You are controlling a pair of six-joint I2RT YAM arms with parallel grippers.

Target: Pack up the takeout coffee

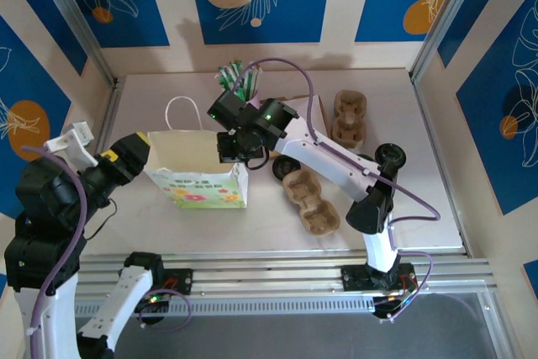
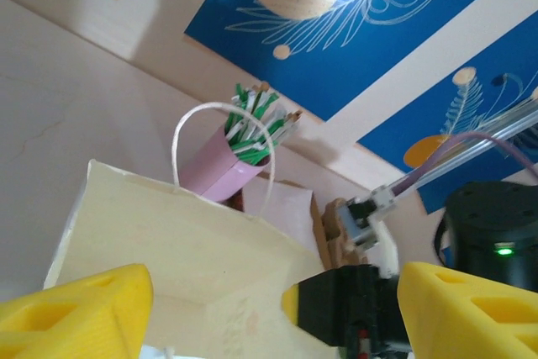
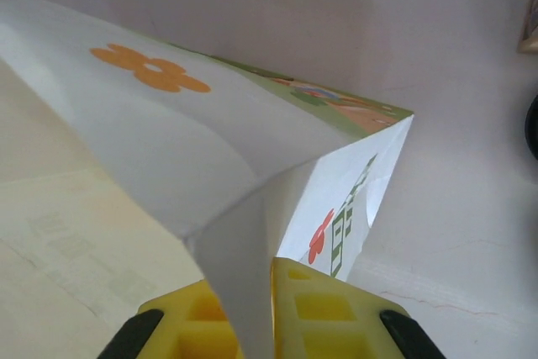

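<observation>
Overhead, the paper bag (image 1: 197, 176) stands open left of centre with an arm at either side. The left gripper (image 1: 141, 150) sits at its left rim and the right gripper (image 1: 235, 147) at its right rim, most likely to keep the mouth spread for packing. The coffee cup (image 1: 282, 166) is probably beside the near cardboard tray, right of the bag. It is hidden under the right arm, so I can't be sure. A pink cup of sticks (image 1: 239, 81) stands behind the bag, and cardboard trays (image 1: 311, 201) lie to the right.

From the left wrist, the left gripper (image 2: 273, 292) has its yellow fingers (image 2: 76, 313) wide apart, with the bag's (image 2: 168, 241) pale inside between them. Whether either finger touches paper is cut off at the bottom edge. The pink cup (image 2: 223, 170) shows beyond the handle, and the right gripper (image 2: 336, 313) shows at lower centre.

From the right wrist, the right gripper (image 3: 265, 292) has its fingers pressed together on a fold of the bag's (image 3: 168, 140) rim, pinning that corner.
</observation>
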